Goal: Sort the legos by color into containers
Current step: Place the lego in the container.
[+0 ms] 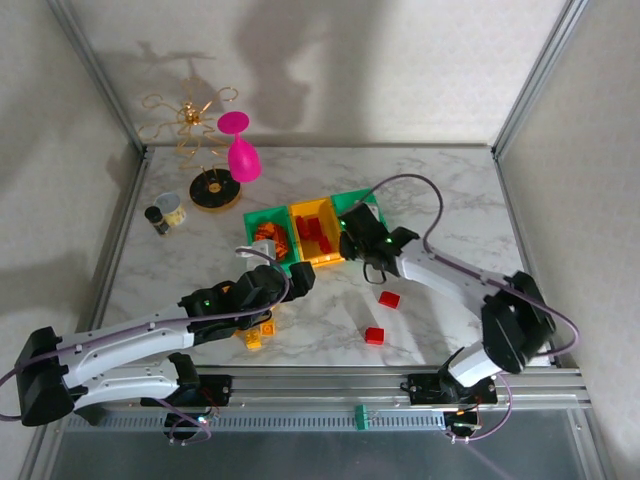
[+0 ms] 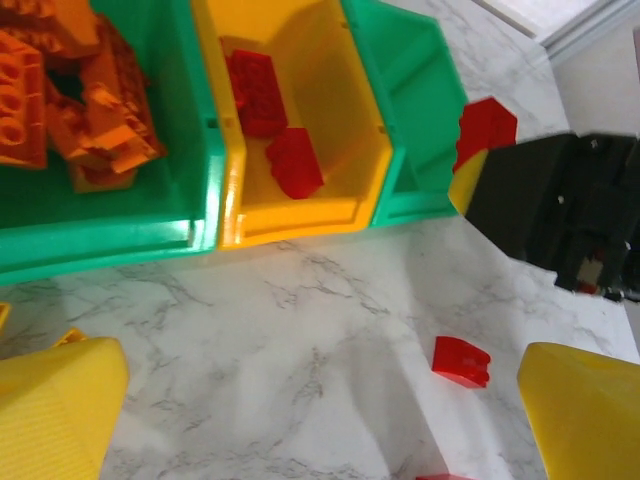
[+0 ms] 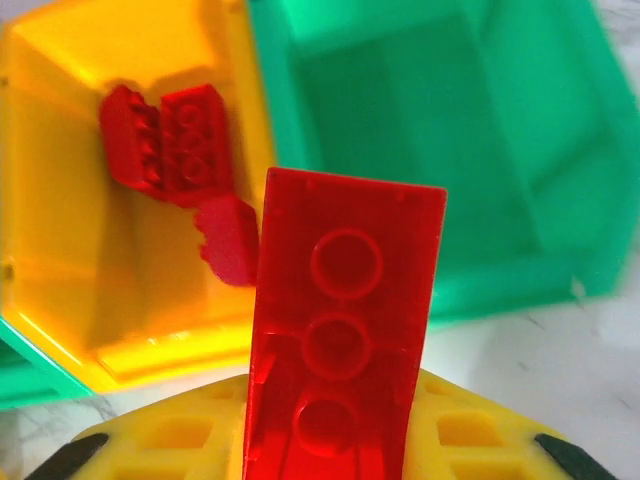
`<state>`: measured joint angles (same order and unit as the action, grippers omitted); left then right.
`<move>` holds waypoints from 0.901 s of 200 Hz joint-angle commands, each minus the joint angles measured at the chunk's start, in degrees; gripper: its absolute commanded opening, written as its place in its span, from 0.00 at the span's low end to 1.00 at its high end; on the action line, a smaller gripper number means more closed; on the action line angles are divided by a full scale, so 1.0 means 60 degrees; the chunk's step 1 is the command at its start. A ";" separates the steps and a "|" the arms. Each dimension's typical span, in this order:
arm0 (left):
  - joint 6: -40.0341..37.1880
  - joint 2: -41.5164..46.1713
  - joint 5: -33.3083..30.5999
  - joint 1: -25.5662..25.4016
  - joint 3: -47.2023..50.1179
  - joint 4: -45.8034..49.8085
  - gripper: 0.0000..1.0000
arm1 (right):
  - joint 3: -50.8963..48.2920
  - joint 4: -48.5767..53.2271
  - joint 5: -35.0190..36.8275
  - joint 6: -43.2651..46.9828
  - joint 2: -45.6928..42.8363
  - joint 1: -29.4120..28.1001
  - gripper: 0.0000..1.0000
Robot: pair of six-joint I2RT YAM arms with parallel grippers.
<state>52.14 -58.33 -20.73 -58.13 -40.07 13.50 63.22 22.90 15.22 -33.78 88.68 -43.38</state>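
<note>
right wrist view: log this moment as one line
right tool: shut on red studded plastic brick, by yellow-orange plastic bin | left tool: open, above marble table | loose: two red bricks

Two red legos (image 1: 389,298) lie loose near the right claw (image 1: 352,245) and bins (image 1: 308,204).

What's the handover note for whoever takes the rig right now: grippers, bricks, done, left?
Left gripper: open, empty, over the table in front of the bins.
Right gripper: shut on a held red brick, above the bins near the yellow bin.
Done: orange bricks are in the left green bin, and binned red bricks are in the yellow bin. The right green bin looks empty.
Left: drop the held brick, probably in the yellow bin. Then collect the loose red bricks and on the table, and a few yellowish bricks by the left arm.
</note>
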 commanded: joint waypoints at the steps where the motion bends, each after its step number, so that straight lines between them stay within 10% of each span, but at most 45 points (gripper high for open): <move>1: 0.0483 0.0154 -0.0426 0.0181 0.0032 0.0600 1.00 | 0.1155 -0.0472 -0.0417 0.0935 0.1030 -0.0050 0.31; 84: 0.0609 -0.0055 -0.0257 0.0460 -0.0083 0.0636 1.00 | 0.4388 -0.0044 -0.0413 0.1455 0.4182 0.0068 0.46; 180: -0.0085 -0.0097 0.0571 0.0336 -0.0079 -0.0206 1.00 | 0.1050 0.0364 0.0146 0.0751 0.0607 0.0402 0.59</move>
<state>53.95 -58.65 -19.62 -55.77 -39.97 14.83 76.40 22.11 13.89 -26.20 99.33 -42.81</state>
